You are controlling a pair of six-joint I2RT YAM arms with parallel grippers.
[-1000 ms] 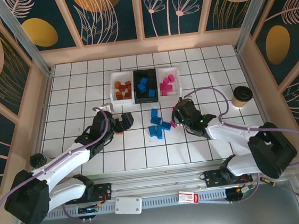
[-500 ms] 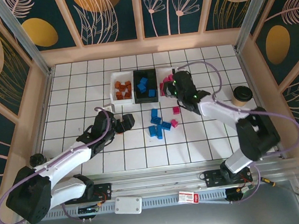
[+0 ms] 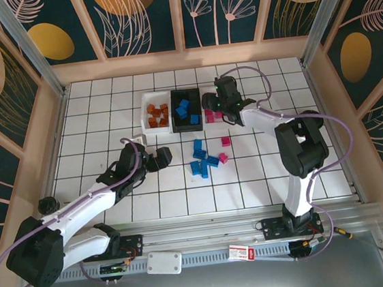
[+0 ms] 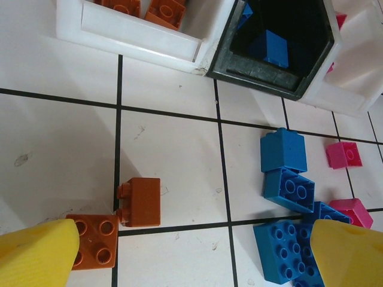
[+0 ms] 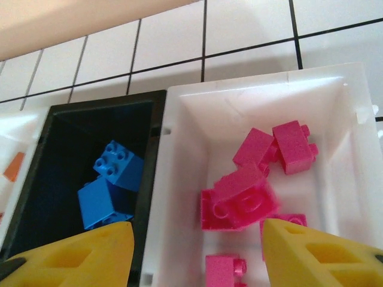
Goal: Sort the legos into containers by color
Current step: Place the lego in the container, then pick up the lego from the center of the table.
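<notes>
My right end effector point(image 5: 194, 233) hangs released, fingers apart, over the right white bin point(image 5: 257, 81), where pink legos point(image 5: 239, 197) lie. Blue legos point(image 5: 116, 164) sit in the black bin point(image 5: 90, 106) beside it. My left end effector point(image 4: 194, 233) gapes wide above the bench point(image 4: 167, 149). 2 orange bricks point(image 4: 140, 202) lie between its fingers, with loose blue bricks point(image 4: 284, 149) and pink bricks point(image 4: 344, 154) near, short of the left white bin point(image 4: 137, 33).
</notes>
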